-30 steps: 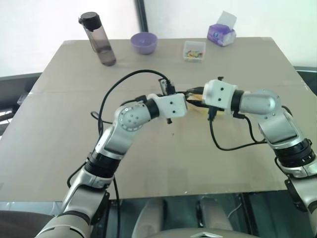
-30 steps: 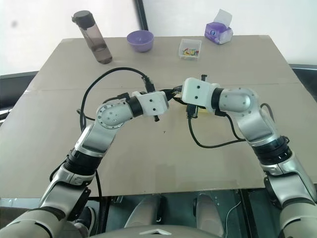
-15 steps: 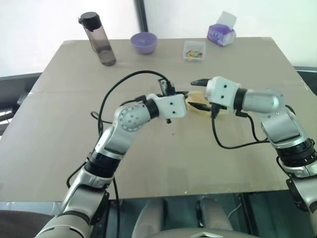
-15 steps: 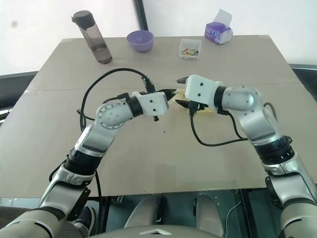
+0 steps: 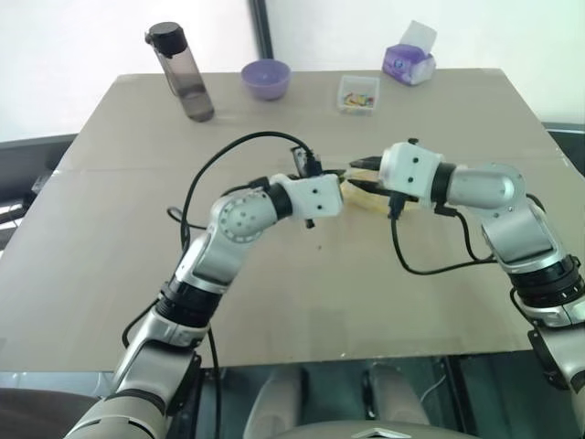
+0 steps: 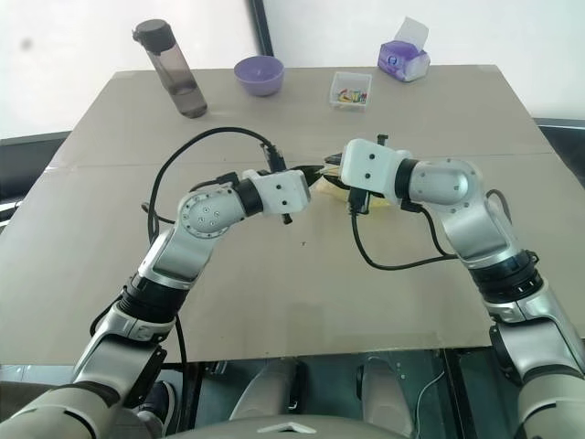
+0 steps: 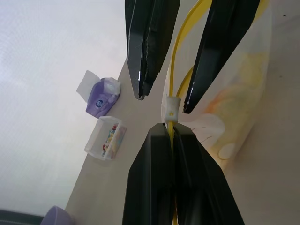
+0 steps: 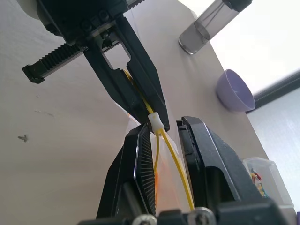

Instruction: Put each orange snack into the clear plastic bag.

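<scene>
Above the middle of the table, the clear plastic bag [image 7: 225, 131] hangs by its yellow seal strip. My left gripper [image 7: 172, 129] is shut on that strip just behind the white slider [image 7: 171, 108]. My right gripper [image 8: 165, 125] faces it tip to tip. Its fingers stand a little apart, one on each side of the strip and the slider. An orange-yellow shape, the orange snack [image 7: 234, 89], shows dimly through the bag wall. In the head views both grippers meet over the bag [image 5: 373, 201].
At the far edge of the table [image 5: 110, 274] stand a dark bottle [image 5: 183, 73], a purple bowl [image 5: 266, 78], a small clear box of colourful bits [image 5: 358, 93] and a purple tissue pack [image 5: 409, 60]. Black cables loop from both wrists.
The right gripper's fingers spread wide half a second ago and have narrowed again around the yellow strip. The left gripper has kept its hold and its place.
</scene>
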